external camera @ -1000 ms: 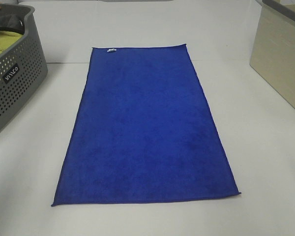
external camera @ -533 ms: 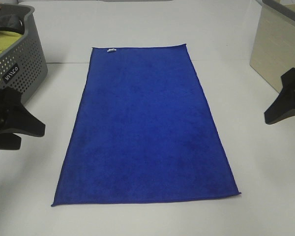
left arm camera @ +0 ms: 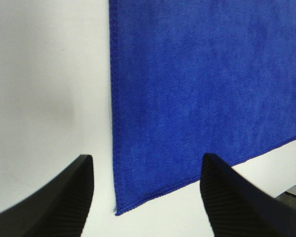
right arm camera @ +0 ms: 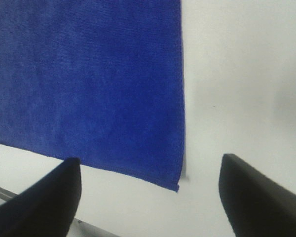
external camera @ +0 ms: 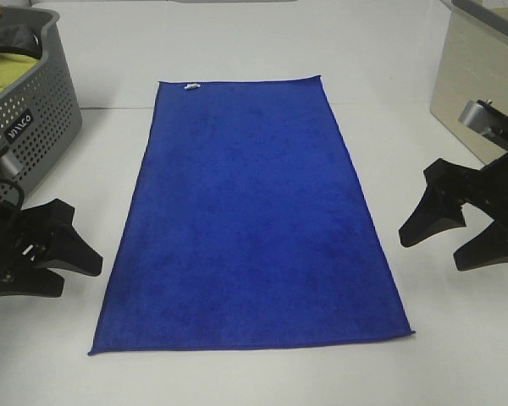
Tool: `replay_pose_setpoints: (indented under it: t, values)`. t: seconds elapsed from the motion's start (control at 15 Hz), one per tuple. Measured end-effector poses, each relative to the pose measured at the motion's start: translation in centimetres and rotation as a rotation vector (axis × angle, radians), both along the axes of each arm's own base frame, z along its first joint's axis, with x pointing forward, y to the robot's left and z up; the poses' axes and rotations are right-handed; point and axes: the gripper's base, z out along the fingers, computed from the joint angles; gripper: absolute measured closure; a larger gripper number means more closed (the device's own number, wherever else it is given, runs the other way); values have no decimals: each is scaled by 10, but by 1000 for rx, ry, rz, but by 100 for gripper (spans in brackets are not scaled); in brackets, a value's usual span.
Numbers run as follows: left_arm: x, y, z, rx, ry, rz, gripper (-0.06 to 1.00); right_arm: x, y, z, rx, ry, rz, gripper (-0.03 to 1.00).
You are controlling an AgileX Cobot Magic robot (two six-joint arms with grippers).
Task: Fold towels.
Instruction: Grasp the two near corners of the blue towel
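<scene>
The royal-blue towel lies flat and unfolded on the white table, long side running away from me, with its small white tag at the far short edge. My left gripper is open and empty, just left of the towel's near left corner. In the left wrist view the gripper hovers above that corner of the towel. My right gripper is open and empty, right of the near right corner. In the right wrist view it hovers over that corner of the towel.
A grey perforated basket stands at the far left and holds a yellow-green cloth. A beige box stands at the far right.
Both grippers came into view from the sides and moved inward to the towel's near corners. The towel has not moved.
</scene>
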Motion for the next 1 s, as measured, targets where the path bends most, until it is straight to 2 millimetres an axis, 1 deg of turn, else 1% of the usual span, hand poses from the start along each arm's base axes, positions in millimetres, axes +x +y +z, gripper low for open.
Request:
replay_pose_setpoints:
  t: [0.13, 0.4, 0.53, 0.73, 0.8, 1.0]
  values:
    - [2, 0, -9, 31, 7, 6, 34, 3, -1, -12, -7, 23, 0, 24]
    - [-1, -26, -20, 97, -7, -77, 34, 4, -1, -22, -14, 13, -10, 24]
    - [-1, -27, -20, 101, -2, -61, 34, -4, -2, -33, -22, -1, -19, 24]
    - [0, -26, -24, 111, 4, -51, 34, -2, 0, -45, 6, -13, -13, 24]
    - [0, -26, -24, 111, 4, -51, 34, -2, 0, -45, 6, -13, -13, 24]
    - [2, -27, -32, 93, 40, -22, 35, 0, 2, -66, 35, 46, -24, 24]
